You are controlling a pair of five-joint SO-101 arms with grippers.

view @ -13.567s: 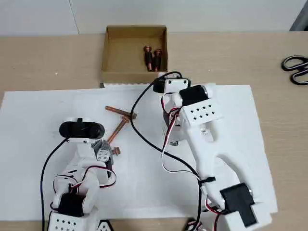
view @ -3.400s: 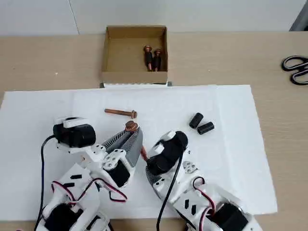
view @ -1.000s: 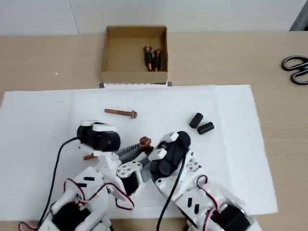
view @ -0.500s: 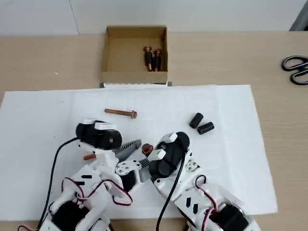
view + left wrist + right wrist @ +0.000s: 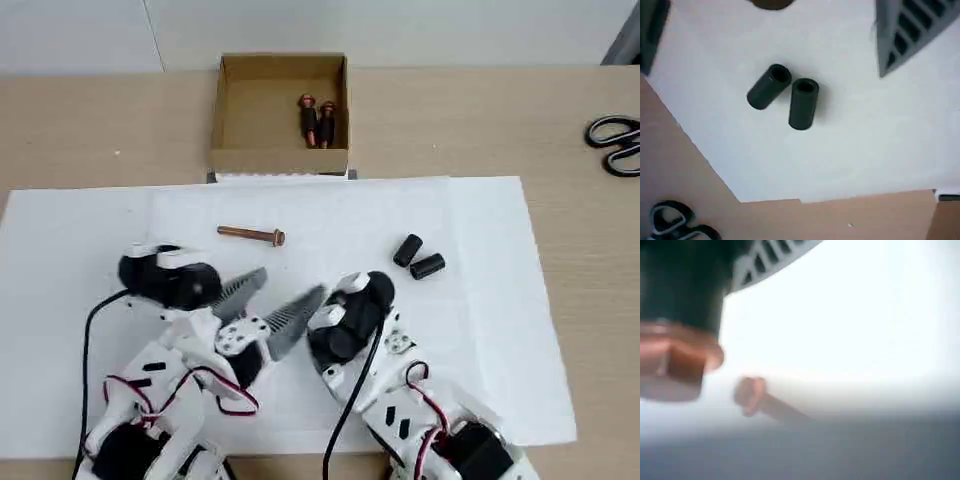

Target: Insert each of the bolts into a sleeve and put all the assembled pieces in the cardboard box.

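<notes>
High view: the white paper (image 5: 480, 330) covers most of the near desk (image 5: 100, 110). There's open paper on the far left and down the right side. The box (image 5: 280, 160) sits just past the paper's far edge, with two assembled pieces (image 5: 317, 120) side by side in its right part. A loose bolt (image 5: 250, 234) lies flat mid-paper, and two loose sleeves (image 5: 417, 257) lie right of it, next to each other. Scissors (image 5: 615, 143) are out by the desk's right edge, well apart from everything. Both arms are low at the near edge and angled toward each other. The left hand (image 5: 285, 288) is spread wide and holds nothing. The right hand (image 5: 322, 322) is tucked under its wrist, just beside the left one.

Left wrist view: the loose sleeves (image 5: 785, 95) lie on the paper with their ends nearly touching. Beyond them are the paper's edge and bare desk. One grey ribbed finger (image 5: 910, 35) sticks in at the edge.

Right wrist view: pretty blurry, but the right hand has a sleeve (image 5: 680, 285) pinched close to the lens, with a copper bolt head (image 5: 672, 360) poking out of it. The loose bolt (image 5: 765, 402) lies on the paper behind it.
</notes>
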